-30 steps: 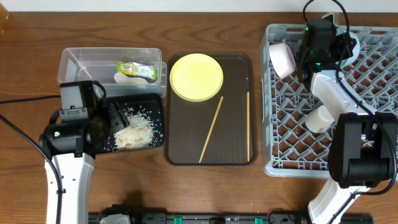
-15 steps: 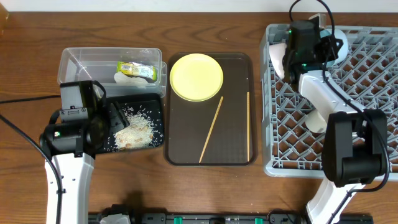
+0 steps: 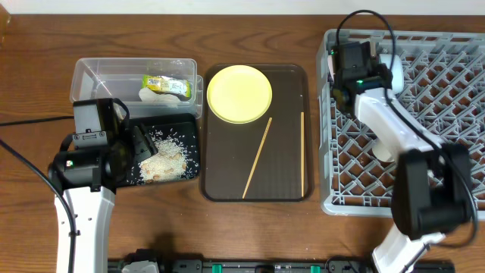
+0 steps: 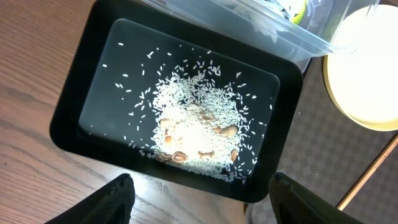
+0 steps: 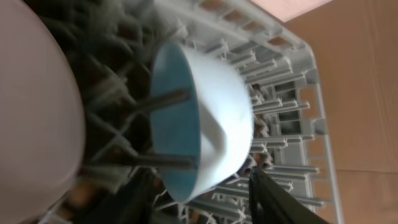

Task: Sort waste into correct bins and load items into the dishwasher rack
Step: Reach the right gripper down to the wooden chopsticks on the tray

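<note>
In the right wrist view the light-blue bowl (image 5: 199,118) stands on edge among the pegs of the dishwasher rack (image 5: 292,81), next to the white bowl (image 5: 37,106). My right gripper (image 5: 202,193) is open, a finger on each side of the blue bowl's lower rim, neither touching it. From overhead this gripper (image 3: 362,67) hovers at the rack's (image 3: 455,152) back left. My left gripper (image 4: 205,211) is open over the near rim of the black tray (image 4: 68,124) of rice scraps (image 4: 193,124). The yellow plate (image 3: 239,92) and chopsticks (image 3: 258,158) lie on the brown tray (image 3: 220,178).
The clear tub (image 3: 98,76) behind the black tray (image 3: 193,148) holds the snack wrapper (image 3: 167,84) and a white scrap (image 3: 151,95). A pale cup (image 3: 383,148) sits in the rack, partly behind my right arm. One chopstick (image 3: 302,152) lies apart by the brown tray's right rim.
My right arm has swung left along the rack's back edge and its jaws have opened, letting go of the light-blue bowl. The left arm has not moved.
</note>
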{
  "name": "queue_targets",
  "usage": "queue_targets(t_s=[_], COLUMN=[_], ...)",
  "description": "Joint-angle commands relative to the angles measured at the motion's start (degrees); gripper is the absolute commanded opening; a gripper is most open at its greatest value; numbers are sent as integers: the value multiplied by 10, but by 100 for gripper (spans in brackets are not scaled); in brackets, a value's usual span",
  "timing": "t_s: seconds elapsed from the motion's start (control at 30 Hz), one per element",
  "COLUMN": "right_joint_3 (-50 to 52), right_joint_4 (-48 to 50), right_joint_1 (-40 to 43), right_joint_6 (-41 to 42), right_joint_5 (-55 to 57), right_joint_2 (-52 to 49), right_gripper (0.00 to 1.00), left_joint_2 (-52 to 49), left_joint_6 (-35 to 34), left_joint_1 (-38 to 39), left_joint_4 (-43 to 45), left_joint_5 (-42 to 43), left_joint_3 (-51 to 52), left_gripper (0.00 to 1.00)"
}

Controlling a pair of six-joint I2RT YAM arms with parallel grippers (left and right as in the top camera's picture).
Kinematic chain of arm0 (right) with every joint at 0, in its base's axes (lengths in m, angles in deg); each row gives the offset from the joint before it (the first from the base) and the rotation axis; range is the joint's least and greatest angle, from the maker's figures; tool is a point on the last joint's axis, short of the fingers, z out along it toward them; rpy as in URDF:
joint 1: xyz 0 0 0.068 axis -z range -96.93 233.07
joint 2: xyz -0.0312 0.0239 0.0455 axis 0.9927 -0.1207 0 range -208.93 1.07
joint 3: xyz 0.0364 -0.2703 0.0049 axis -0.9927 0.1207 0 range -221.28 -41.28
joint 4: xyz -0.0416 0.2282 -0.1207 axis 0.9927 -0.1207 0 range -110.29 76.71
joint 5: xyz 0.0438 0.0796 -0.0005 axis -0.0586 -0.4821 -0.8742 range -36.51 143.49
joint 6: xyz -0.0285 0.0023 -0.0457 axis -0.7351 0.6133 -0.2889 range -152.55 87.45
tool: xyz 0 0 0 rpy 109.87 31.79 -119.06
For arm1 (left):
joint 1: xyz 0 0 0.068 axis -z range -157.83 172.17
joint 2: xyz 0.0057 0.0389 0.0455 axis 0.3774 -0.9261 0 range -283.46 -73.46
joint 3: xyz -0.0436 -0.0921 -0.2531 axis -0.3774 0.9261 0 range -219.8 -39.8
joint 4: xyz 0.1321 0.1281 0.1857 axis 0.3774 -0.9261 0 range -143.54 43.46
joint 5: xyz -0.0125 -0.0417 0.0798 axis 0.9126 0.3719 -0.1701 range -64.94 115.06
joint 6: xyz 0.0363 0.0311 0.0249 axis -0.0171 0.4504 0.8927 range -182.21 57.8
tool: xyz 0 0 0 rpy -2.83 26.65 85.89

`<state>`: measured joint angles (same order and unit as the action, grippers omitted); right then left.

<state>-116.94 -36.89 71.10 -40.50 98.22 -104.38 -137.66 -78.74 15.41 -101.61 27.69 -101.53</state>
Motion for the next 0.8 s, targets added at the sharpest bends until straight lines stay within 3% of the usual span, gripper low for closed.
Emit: queue_targets(t_s=[0.0, 0.2, 0.27, 0.43, 0.6, 0.77], right_joint_3=[-4, -4, -4, -3, -3, -3], right_joint_4=[-28, -135, -170, -242, -235, -258], right_joint_1=[-17, -57, -74, -133, -193, -217], right_joint_6=[37, 127, 160, 223, 255, 388], right_joint_5=[-142, -450, -505, -507, -438, -381], right_joint_2=[104, 189, 191, 166, 114, 49], right_gripper=[52, 50, 47, 46, 47, 47], left_joint_2=[-2, -2, -2, -2, -2, -2], left_joint_6=[-3, -3, -3, -3, -3, -3], left_joint_1=[-3, -3, -3, -3, -3, -3], left_joint_4=[0, 0, 0, 0, 0, 0], left_joint_5=[-1, -1, -1, -1, -1, -1], left_joint_3=[-4, -4, -4, -4, -4, -4], left_gripper=[72, 72, 72, 72, 72, 72])
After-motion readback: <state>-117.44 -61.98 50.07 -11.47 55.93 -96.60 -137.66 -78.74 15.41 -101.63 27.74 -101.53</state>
